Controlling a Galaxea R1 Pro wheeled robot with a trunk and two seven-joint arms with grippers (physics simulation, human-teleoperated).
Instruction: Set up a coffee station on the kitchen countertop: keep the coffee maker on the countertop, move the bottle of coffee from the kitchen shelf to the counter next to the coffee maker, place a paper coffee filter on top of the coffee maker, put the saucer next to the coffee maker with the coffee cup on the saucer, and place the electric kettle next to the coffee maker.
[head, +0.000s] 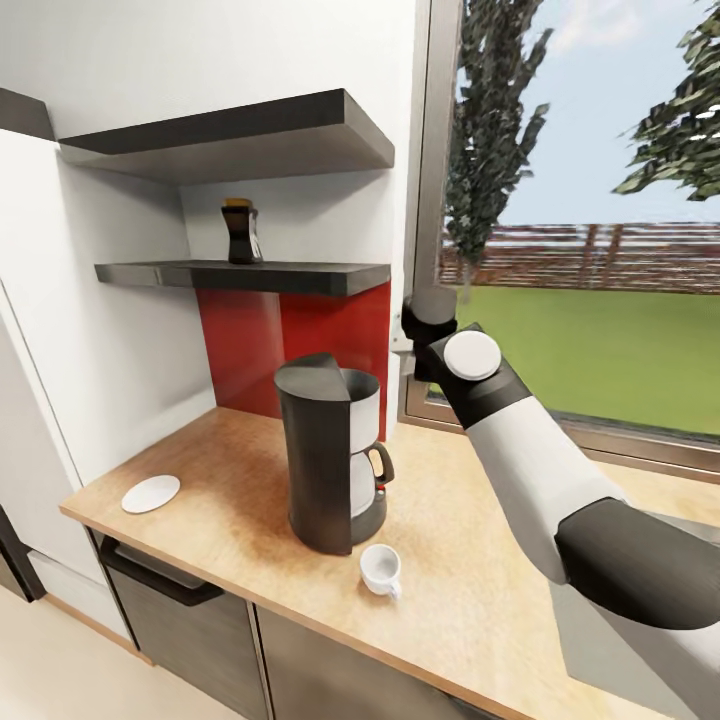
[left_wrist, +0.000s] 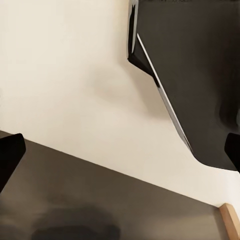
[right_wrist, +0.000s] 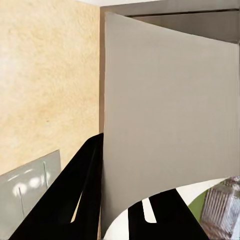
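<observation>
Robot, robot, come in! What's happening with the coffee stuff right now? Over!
Right arm raised by the window, gripper state unclear. Bottle of coffee on the kitchen shelf. Coffee cup on countertop, saucer apart. Coffee maker stands below the shelf.

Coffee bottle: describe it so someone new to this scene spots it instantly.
Find the two black shelves on the wall left of the window; take the lower shelf, above the red panel. The bottle stands alone on it, left of centre. It is small, dark brown and waisted with an orange-yellow cap, much shorter than the coffee maker on the counter below.
</observation>
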